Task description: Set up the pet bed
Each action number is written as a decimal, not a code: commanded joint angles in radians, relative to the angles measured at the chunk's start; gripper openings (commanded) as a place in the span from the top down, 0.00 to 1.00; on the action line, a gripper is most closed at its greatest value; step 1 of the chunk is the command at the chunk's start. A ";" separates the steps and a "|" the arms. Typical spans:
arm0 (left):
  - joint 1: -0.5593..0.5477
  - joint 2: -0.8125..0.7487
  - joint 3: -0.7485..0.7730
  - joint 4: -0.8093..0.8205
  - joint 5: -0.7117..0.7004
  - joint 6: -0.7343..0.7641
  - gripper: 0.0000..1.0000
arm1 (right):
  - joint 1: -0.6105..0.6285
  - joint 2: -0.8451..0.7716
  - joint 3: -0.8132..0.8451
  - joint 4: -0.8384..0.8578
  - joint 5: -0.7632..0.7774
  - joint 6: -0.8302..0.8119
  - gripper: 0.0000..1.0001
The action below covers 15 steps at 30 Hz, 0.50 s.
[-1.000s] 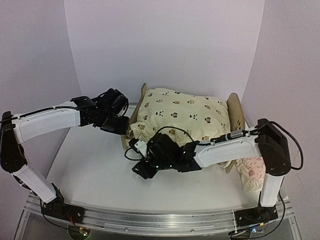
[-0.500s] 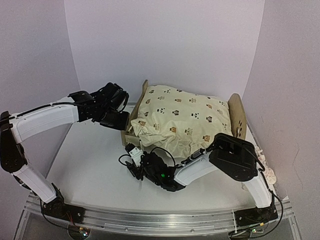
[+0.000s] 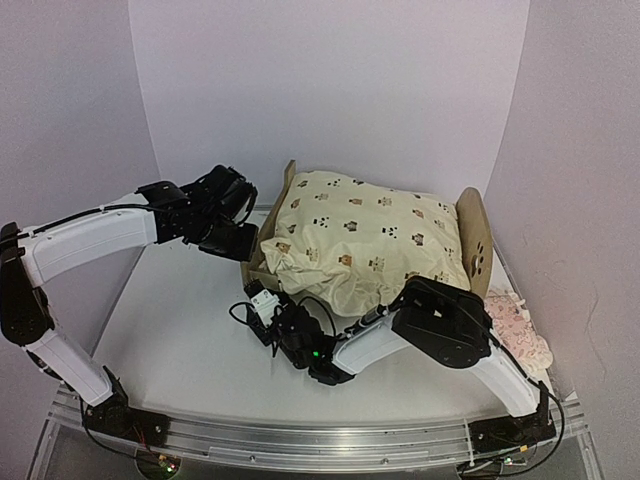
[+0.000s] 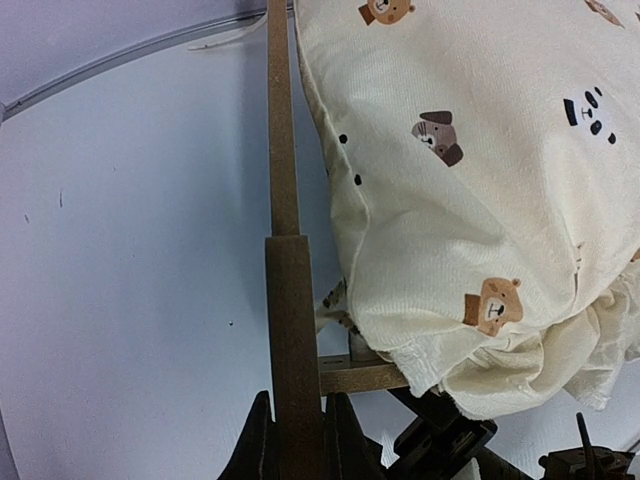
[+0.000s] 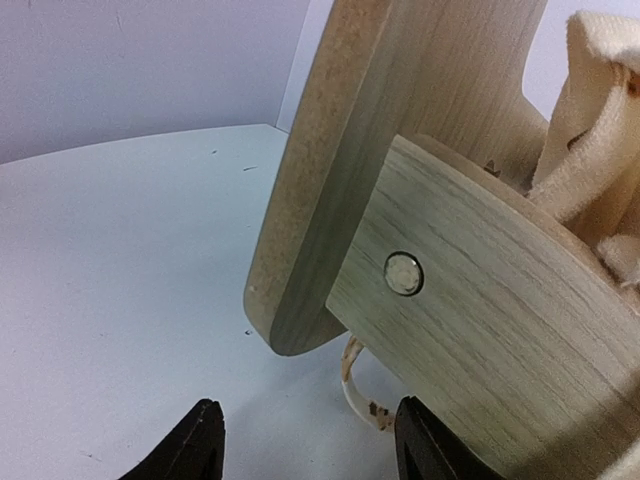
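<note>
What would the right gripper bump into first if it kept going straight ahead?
Likely the wooden corner of the pet bed, where the end board meets the side rail. A dangling cream tie may come first; depth is unclear.

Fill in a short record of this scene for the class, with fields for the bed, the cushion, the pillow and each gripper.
pet bed: light-wood frame toward the back of the table, headboard on the right
cushion: cream, animal print, lying on the bed, bunched at its near left corner
pillow: pinkish, on the table right of the bed
left gripper: shut on the footboard edge
right gripper: open, low by the bed's near left corner, gripping nothing
</note>
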State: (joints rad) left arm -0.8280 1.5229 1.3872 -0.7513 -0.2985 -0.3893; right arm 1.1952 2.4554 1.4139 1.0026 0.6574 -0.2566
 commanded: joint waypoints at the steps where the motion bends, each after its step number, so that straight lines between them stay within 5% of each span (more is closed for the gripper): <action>1: -0.013 -0.098 0.093 0.099 0.029 0.043 1.00 | -0.020 0.022 0.035 0.089 0.058 -0.019 0.41; 15: -0.013 -0.104 0.094 0.104 0.043 0.039 1.00 | -0.027 0.104 0.139 0.038 0.063 -0.071 0.47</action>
State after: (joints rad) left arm -0.8280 1.5177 1.3872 -0.7513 -0.2974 -0.3889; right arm 1.1797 2.5082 1.4597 1.0309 0.6815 -0.2894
